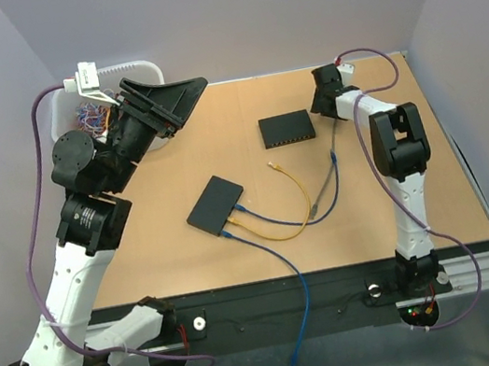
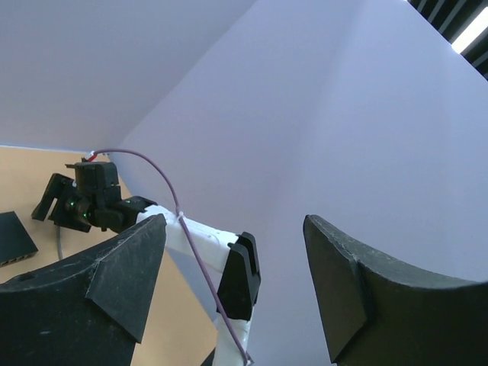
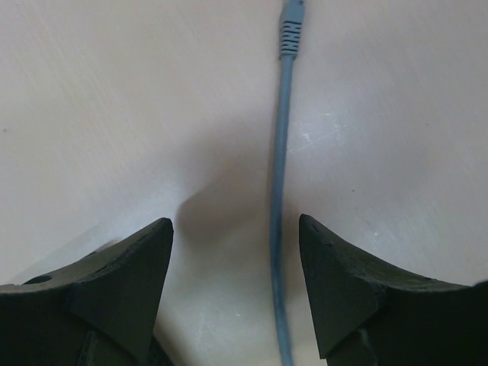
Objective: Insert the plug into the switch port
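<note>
In the right wrist view a blue-grey cable (image 3: 278,175) runs up between my right gripper's (image 3: 235,221) open fingers, nearer the right one and touching neither. Its plug (image 3: 290,24) lies on the table ahead of them. From above, my right gripper (image 1: 326,110) points down at the table just right of a black switch (image 1: 288,128). A second black switch (image 1: 215,204) lies mid-table with blue and yellow cables plugged in. My left gripper (image 1: 179,107) hangs open and empty, raised over the back left; its wrist view (image 2: 235,221) looks across at the right arm (image 2: 84,202).
A white bin (image 1: 144,68) with coloured wires stands at the back left, under the left arm. A loose yellow plug (image 1: 272,167) lies between the switches, and a grey cable (image 1: 325,183) to their right. One blue cable (image 1: 294,274) hangs over the front edge.
</note>
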